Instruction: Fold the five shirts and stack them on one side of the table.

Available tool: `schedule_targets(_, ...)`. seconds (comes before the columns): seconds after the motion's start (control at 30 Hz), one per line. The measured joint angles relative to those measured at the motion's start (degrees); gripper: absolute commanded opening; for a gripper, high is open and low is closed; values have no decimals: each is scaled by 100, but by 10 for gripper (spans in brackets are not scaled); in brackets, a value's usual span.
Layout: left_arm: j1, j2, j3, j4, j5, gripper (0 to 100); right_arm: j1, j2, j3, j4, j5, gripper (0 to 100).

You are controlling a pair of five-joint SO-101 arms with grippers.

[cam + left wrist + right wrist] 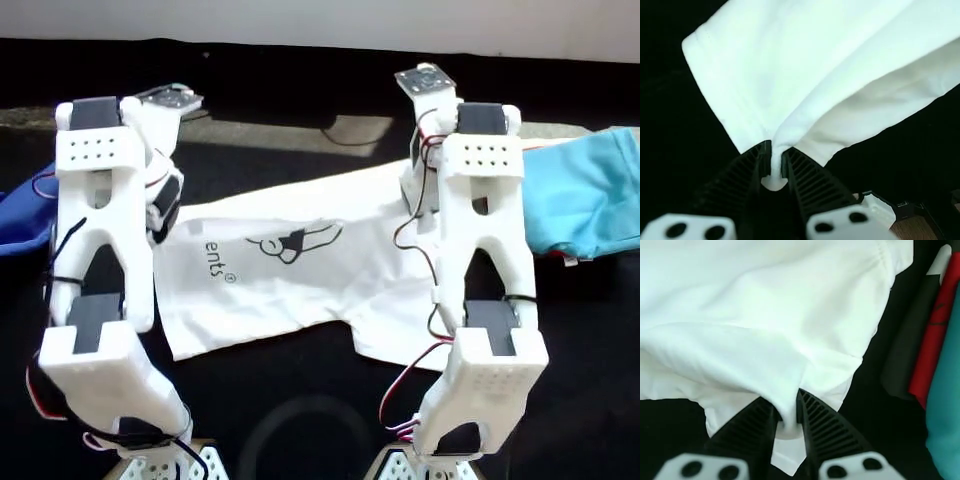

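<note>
**Left gripper point(774, 150) and right gripper point(787, 400) clamped on white shirt point(290, 280): first fold in hand.**

Each pair of ribbed black jaws is closed tight on a bunched pinch of cloth at the shirt's far edge, one left, one right. The shirt lies spread in the middle of the table point(560, 330), print up, between the arms. The fabric is thin, soft and limp, with stitched hems; expect it to sag and drag. Your likely next move: lift both pinches together and carry them level toward the near edge. A teal shirt point(590, 195) waits at right, a blue shirt point(20, 215) at left.
</note>
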Motion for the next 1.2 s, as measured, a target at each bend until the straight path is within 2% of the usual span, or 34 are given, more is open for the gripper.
schedule_targets(0.07, 0, -352, 703, -26, 0, 9, 0, -97, 18, 149, 0, 5)
schedule_targets(0.2, 0, -1134, 2127, -607, 0, 9, 0, -519, 677, 123, 0, 5)
schedule_targets(0.37, 62, -1978, 3710, -1284, 0, 9, 0, -1582, 2488, -659, 0, 5)
schedule_targets(0.5, 88, -2312, 4492, -1697, 0, 9, 0, -2664, 3930, -976, 0, 5)
schedule_targets(0.8, 88, -2330, 5187, -2154, 0, 9, 0, -4044, 5644, -1073, 97, 5)
schedule_targets(1.03, 88, -2374, 5213, -2154, 0, 9, 132, -4475, 5776, -1064, 360, 5)
schedule_targets(1.2, 88, -2374, 5213, -1723, 0, 9, 343, -4651, 5776, -1064, 396, 5)
